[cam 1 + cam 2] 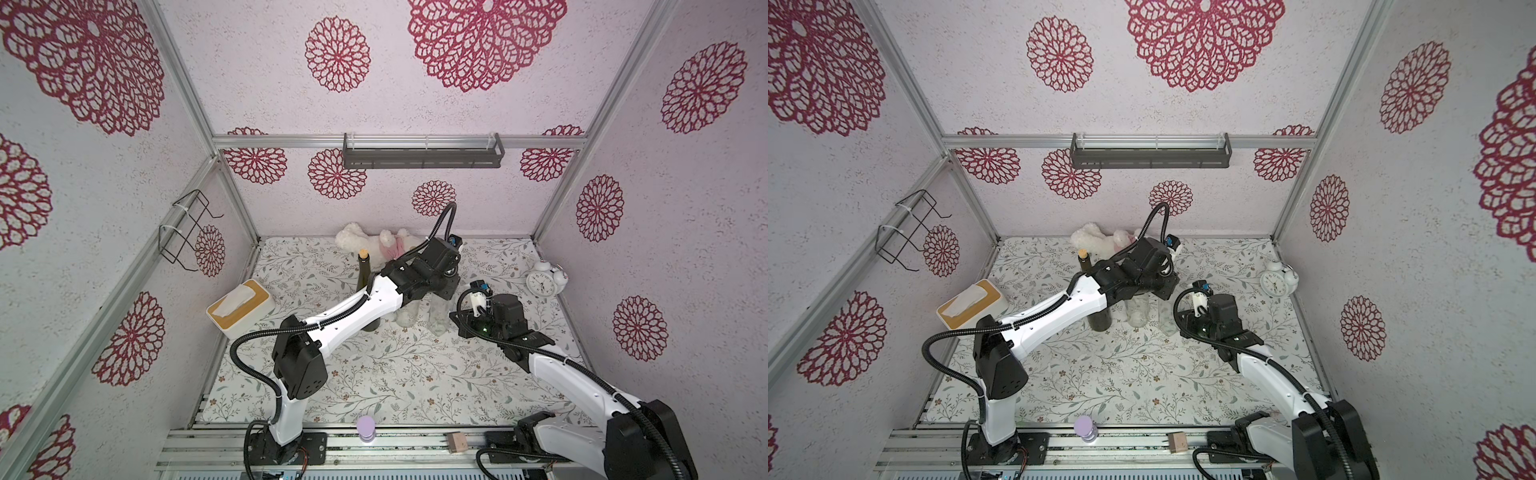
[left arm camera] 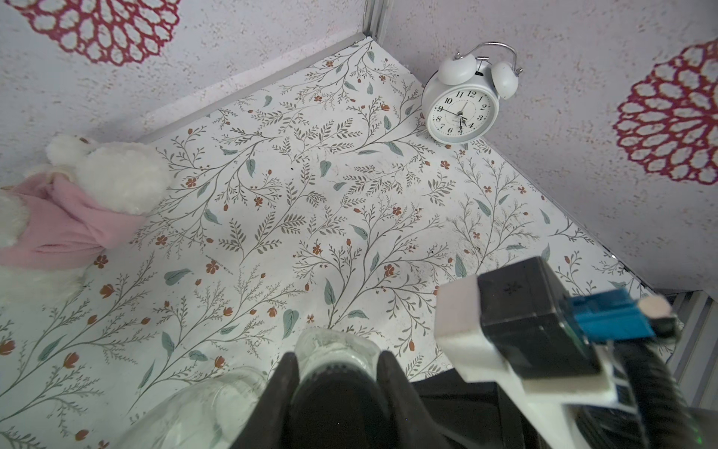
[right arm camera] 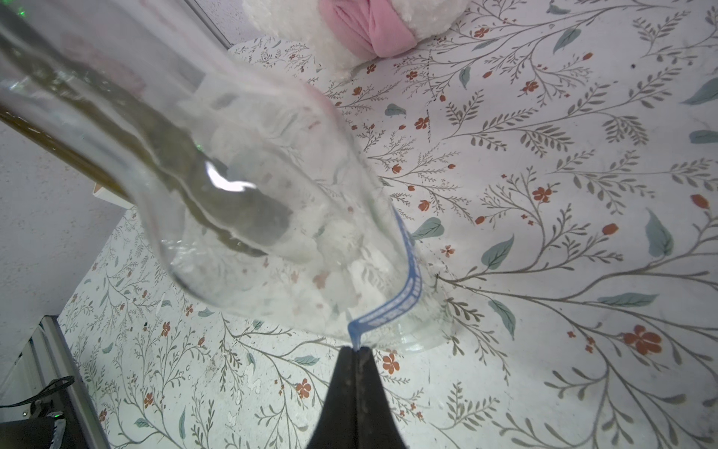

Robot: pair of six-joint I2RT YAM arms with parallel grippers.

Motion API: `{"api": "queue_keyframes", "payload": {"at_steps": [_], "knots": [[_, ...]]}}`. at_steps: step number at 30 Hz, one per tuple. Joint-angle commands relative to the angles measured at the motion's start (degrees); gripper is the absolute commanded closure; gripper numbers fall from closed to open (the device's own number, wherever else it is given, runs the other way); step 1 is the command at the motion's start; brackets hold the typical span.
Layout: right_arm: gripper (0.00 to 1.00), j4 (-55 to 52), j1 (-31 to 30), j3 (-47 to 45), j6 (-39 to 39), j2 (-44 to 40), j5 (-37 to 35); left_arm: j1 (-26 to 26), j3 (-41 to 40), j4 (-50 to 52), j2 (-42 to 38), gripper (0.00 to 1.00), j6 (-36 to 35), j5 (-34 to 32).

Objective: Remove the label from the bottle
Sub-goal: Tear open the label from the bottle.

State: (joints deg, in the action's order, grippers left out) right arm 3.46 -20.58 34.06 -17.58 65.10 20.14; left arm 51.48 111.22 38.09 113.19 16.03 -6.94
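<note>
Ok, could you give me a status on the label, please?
Left end effector shut on bottle neck. Right end effector shut on blue label, strip partly peeled. A second clear bottle stands close beside.

Clear bottle (image 3: 248,202), blue label (image 3: 408,280)

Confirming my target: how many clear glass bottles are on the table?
2. One clear glass bottle, neck in the left gripper; second clear bottle between it and the dark green corked bottle. The left arm may hide more.

Bright even light, faint shadows, glare on bottle (image 3: 229,182), near parts blurred
</note>
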Motion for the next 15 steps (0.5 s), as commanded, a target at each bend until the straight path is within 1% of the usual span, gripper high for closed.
{"api": "queue_keyframes", "payload": {"at_steps": [1,4,7,15], "knots": [[1.00,-0.41,0.84,-0.40,0.96,-2.39,1.33,-0.07,-0.53,2.31,1.01,0.90,-0.79,-0.72],[1.00,-0.98,1.41,-0.31,1.30,-2.54,1.65,-0.16,-0.50,2.35,0.98,0.98,-0.91,-0.72],[1.00,-1.60,2.05,-0.23,1.60,-2.70,2.13,-0.23,-0.64,2.42,1.01,1.00,-1.07,-0.86],[1.00,-3.58,3.20,-0.24,2.63,-3.10,2.64,-0.33,-1.14,2.59,0.97,1.00,-1.38,-1.22]]}}
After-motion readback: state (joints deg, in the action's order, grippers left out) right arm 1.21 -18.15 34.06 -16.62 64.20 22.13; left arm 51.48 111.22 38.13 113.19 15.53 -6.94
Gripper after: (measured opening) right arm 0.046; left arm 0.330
